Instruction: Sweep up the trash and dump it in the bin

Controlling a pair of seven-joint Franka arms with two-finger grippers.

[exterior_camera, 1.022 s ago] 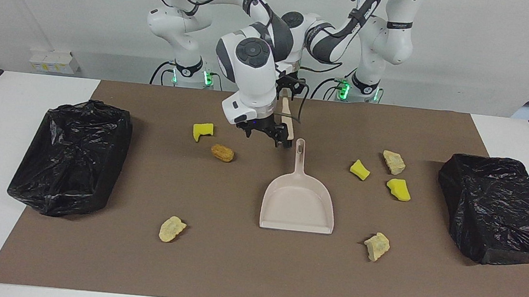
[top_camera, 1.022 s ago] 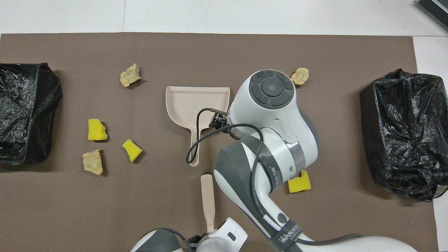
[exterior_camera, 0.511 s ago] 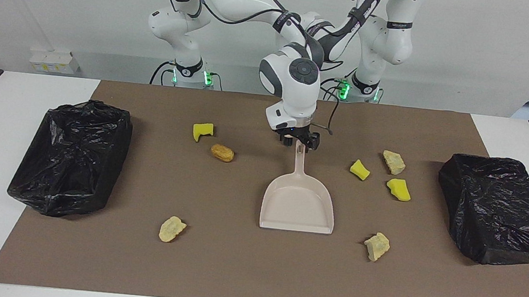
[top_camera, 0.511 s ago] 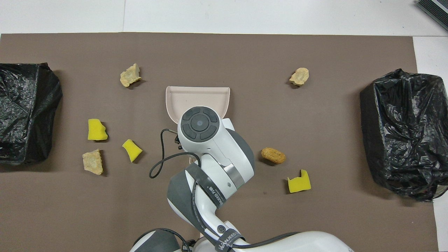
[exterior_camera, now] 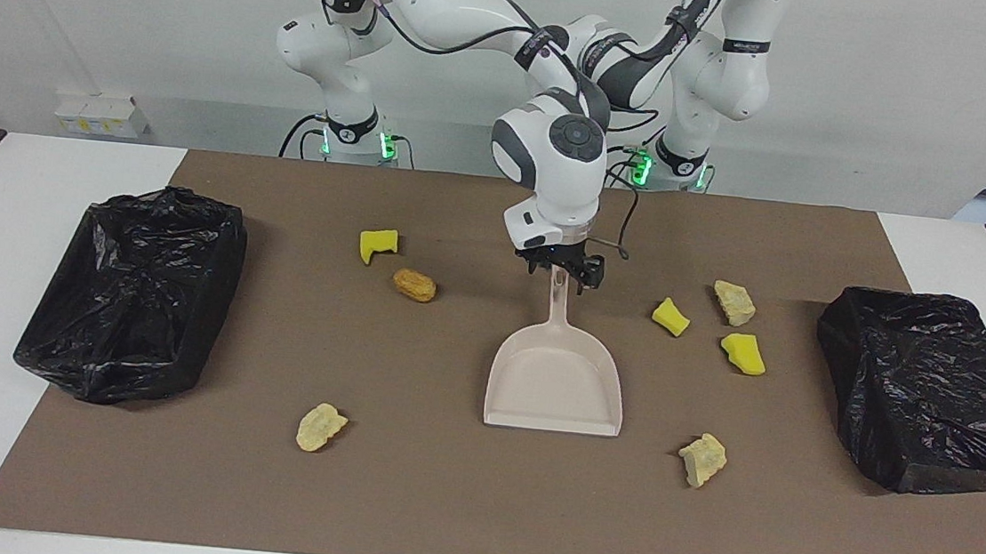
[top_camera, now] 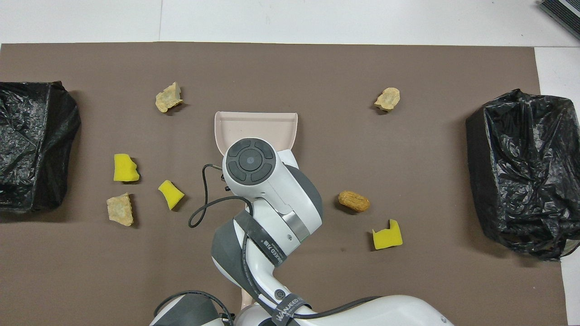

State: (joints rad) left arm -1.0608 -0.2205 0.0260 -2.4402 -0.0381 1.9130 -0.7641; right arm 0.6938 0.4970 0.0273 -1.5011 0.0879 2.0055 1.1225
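The right gripper (exterior_camera: 562, 267) is at the handle end of the beige dustpan (exterior_camera: 555, 381); its fingers are open and do not grip the handle. The left gripper is hidden by the right arm. Trash positions, clock-face from the dustpan in the facing view:
- yellow sponge chunks (exterior_camera: 670, 317) and pale lump (exterior_camera: 733, 302) at 2 o'clock;
- pale lump (exterior_camera: 702, 459) at 4 o'clock;
- crumbly lump (exterior_camera: 320, 427) at 8 o'clock;
- bread-like piece (exterior_camera: 414, 284) and sponge chunk (exterior_camera: 377, 245) at 10 o'clock.

Black-lined bins (exterior_camera: 130, 290) stand at both table ends.

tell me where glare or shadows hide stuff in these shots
Facing view: soft, even light, short shadows under the scraps, sheen on the black bin bag. Overhead view: the right arm, not shadow, covers the dustpan handle.
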